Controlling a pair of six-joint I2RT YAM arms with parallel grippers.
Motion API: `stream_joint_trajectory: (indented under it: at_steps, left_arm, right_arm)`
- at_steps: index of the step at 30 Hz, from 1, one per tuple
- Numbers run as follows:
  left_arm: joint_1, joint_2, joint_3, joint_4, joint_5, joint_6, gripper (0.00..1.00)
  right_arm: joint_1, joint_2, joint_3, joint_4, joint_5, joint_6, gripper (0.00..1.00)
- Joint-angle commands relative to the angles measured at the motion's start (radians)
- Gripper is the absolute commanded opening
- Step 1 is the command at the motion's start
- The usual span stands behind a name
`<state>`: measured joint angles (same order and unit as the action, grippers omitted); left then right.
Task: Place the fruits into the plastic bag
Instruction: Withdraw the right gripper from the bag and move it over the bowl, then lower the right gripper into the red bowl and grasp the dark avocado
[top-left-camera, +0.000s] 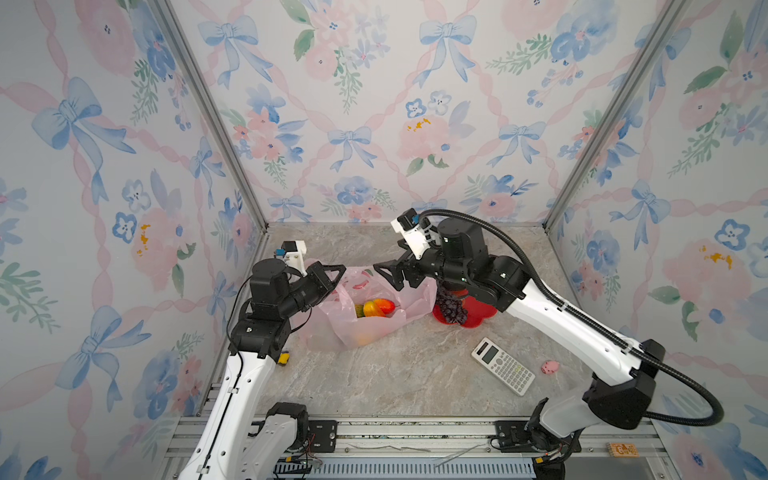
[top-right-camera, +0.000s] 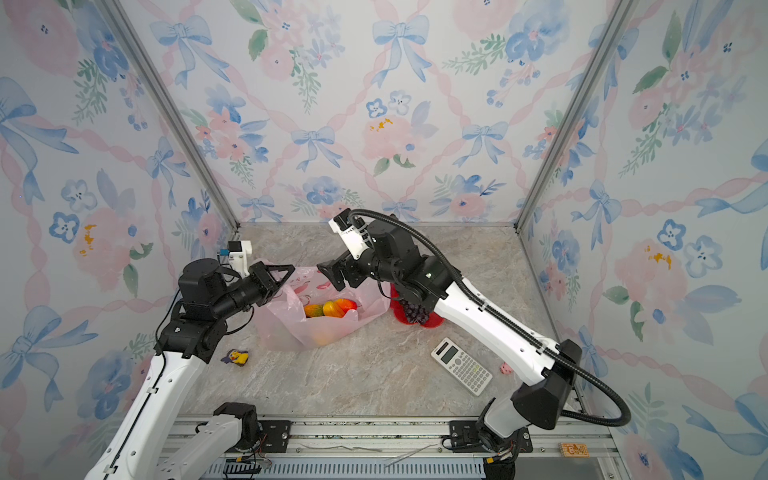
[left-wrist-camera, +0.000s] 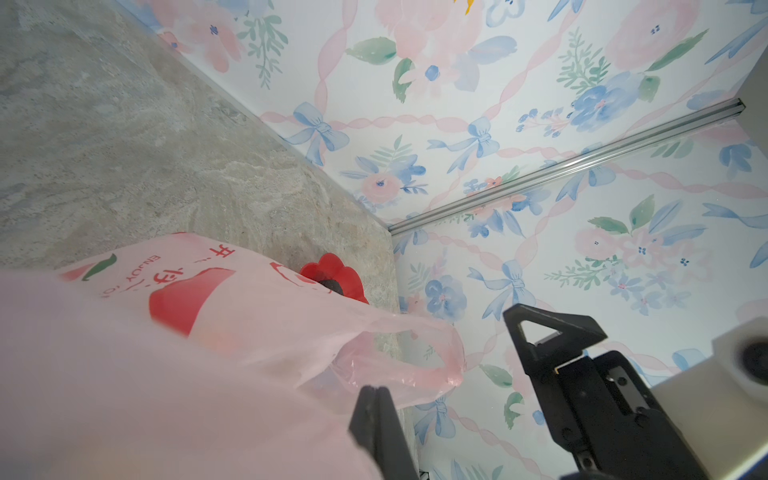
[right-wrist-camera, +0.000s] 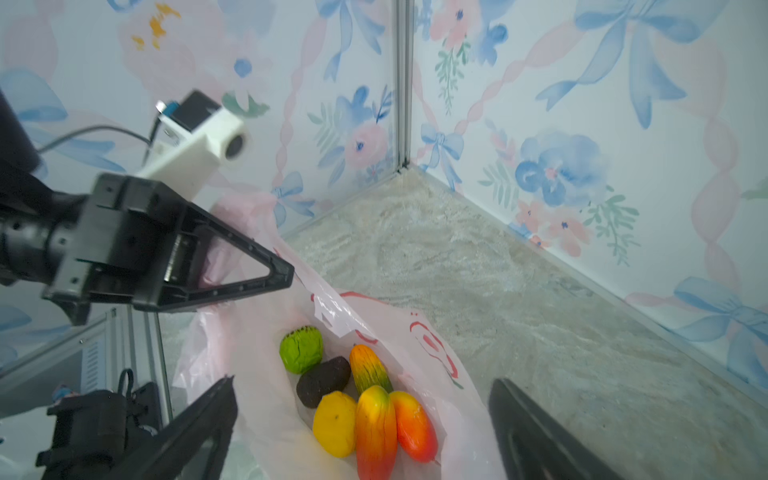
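Left claw (top-left-camera: 341, 270) pinched tight on the plastic bag (top-left-camera: 332, 330); right claw (top-left-camera: 387, 276) gaped wide and empty, fruits (right-wrist-camera: 374, 415) lying beneath it.

Robot test booth in a lab, dressed up to look homely.
A left arm (top-left-camera: 241, 395) and a right arm (top-left-camera: 582, 332) are mounted on a metal rail (top-left-camera: 415, 430) at the front of a marble-look counter (top-left-camera: 395, 374). Flower-and-bow wallpaper panels (top-left-camera: 353, 124) set in bare aluminium posts (top-left-camera: 210, 112) box it in on three sides. The only goods are props: toy fruits (right-wrist-camera: 376, 428) in a plastic bag (top-left-camera: 332, 328), grapes on a red plate, a calculator (top-left-camera: 503, 372), a small yellow toy and a pink pig (top-left-camera: 550, 366).
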<state>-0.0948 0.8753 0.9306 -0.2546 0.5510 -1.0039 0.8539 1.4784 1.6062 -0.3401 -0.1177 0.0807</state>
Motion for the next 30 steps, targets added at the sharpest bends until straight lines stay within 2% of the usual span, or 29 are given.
stream_joint_trajectory:
  at_steps: [1,9,14,23,30]
  left_arm:
    - [0.009,-0.022,-0.022,0.018,0.013,0.018,0.00]
    - [0.016,-0.029,-0.033,0.018,0.013,0.015,0.00]
    - [0.018,-0.020,-0.032,0.018,0.015,0.020,0.00]
    - [0.020,-0.016,-0.036,0.019,0.013,0.027,0.00]
    - [0.022,-0.026,-0.047,0.018,0.015,0.028,0.00]
  right_arm:
    - [-0.082,-0.067,-0.083,0.199,-0.002,0.183,0.96]
    - [-0.408,-0.101,-0.040,0.020,-0.131,0.667,0.96]
    - [-0.540,-0.126,-0.078,-0.162,-0.106,0.848,0.96]
    - [-0.642,-0.159,-0.216,-0.280,-0.063,1.034,0.96]
    - [-0.662,-0.082,-0.270,-0.440,-0.058,1.196,0.96]
